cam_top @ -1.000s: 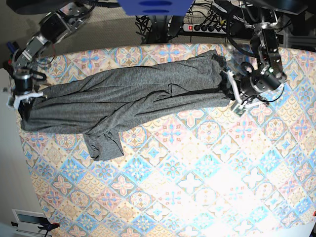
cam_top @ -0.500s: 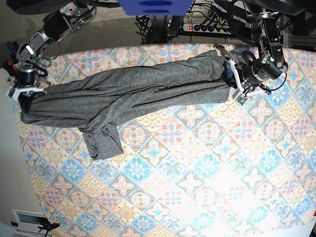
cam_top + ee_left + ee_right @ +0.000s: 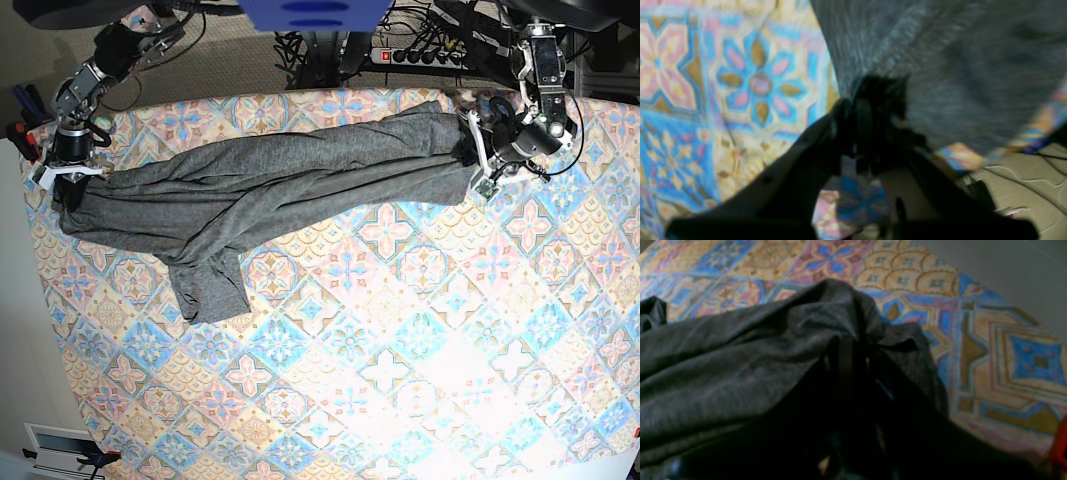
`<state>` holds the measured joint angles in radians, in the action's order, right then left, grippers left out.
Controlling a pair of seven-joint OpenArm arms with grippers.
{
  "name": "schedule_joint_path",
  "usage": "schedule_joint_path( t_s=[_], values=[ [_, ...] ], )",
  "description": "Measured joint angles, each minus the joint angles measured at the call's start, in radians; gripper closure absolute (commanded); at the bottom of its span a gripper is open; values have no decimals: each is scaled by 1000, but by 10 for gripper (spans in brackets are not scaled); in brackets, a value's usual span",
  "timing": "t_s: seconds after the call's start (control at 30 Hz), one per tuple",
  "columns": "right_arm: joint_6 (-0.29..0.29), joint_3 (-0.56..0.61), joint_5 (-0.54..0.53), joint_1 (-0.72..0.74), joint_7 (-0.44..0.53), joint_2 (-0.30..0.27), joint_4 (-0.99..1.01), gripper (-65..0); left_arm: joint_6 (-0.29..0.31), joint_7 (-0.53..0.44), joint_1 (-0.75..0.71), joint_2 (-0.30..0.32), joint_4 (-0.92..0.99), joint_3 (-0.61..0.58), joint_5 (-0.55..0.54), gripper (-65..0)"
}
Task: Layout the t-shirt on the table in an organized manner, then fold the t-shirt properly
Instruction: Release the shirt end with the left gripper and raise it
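Observation:
The dark-grey t-shirt [image 3: 270,185] is stretched in a long rumpled band across the far side of the table [image 3: 400,330], one sleeve [image 3: 208,290] hanging toward the near side. My left gripper [image 3: 470,155] is shut on the shirt's right end, and in the left wrist view its black fingers [image 3: 870,126] pinch grey fabric [image 3: 957,66]. My right gripper [image 3: 68,182] is shut on the shirt's left end at the table's left edge. The right wrist view shows cloth [image 3: 740,366] bunched over its dark fingers [image 3: 846,363].
A power strip [image 3: 420,55] and cables lie on the floor behind the table. The table's left edge [image 3: 35,250] runs just beside the right gripper. The patterned cloth [image 3: 420,380] fills the near half.
Both grippers have moved toward the far side of the table, carrying the shirt's ends with them. The middle of the band of fabric has hardly shifted.

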<state>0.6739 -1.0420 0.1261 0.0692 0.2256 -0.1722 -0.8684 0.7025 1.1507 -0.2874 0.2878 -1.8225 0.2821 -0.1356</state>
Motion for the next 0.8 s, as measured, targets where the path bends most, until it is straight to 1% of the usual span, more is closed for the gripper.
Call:
schedule_joint_path(
  t_s=[0.07,0.23,0.33,0.43,0.53,0.6,0.63,0.7,0.8],
  values=[
    [-1,0,0,0,-1,0,0,-23,-1,-2,13,-23,13,0,66,-95],
    [1,0,1,0,-1,1,-3,-172,-10,-21,22,-88,8,6,177,-226],
    [4,0,1,0,-1,1,-5,-231,-6,-9,41,-93,8,6,186,-291],
    [4,0,4,0,-1,1,-7,-248,-6,-7,42,-105,-17,6,185,-328],
    [4,0,10,-5,-13,3,-27,-248,0,-8,34,-108,-85,5,174,-350],
    [-6,0,32,-12,-47,7,-80,-248,-3,-6,38,-107,-126,6,181,-362],
    [-8,0,32,-15,-46,9,-110,-248,-2,-9,42,-105,-135,6,179,-369],
    [4,1,25,-30,-31,11,-177,-248,-3,-10,47,-106,-134,6,179,-377],
    [-2,1,24,-57,-34,8,-254,-248,-2,-7,47,-106,-134,6,178,-380]
  ],
)
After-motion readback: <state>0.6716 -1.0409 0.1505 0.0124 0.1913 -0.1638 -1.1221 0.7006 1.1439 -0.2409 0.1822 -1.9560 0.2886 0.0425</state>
